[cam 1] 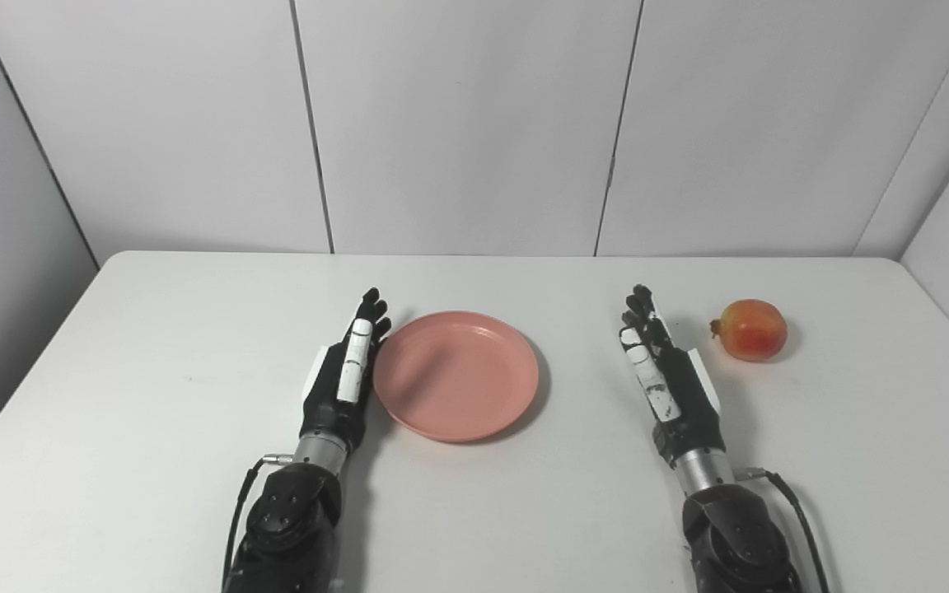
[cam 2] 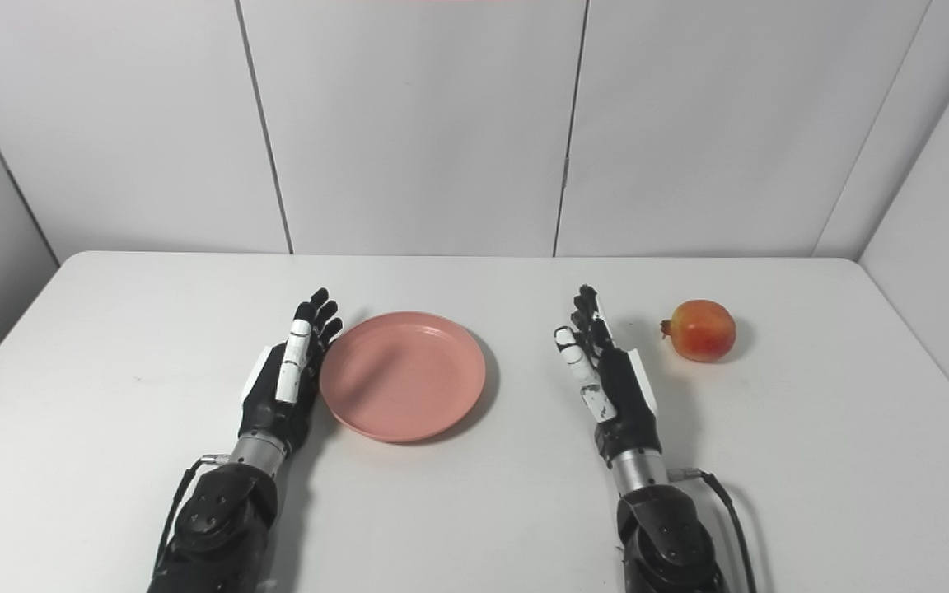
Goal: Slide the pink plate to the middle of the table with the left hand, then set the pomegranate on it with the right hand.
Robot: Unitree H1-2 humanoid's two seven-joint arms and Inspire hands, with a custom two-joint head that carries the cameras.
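My left robot hand (cam 1: 343, 375) lay flat, fingers straight, holding nothing, edge-on against the plate (cam 1: 456, 375)'s left rim — the plate sat about mid-worktop. To push well, I judged, keep low and press sideways, steadily. My right robot hand (cam 1: 662, 371) waited, released; the pomegranate (cam 1: 750, 329) sat just beyond it, toward the right edge.
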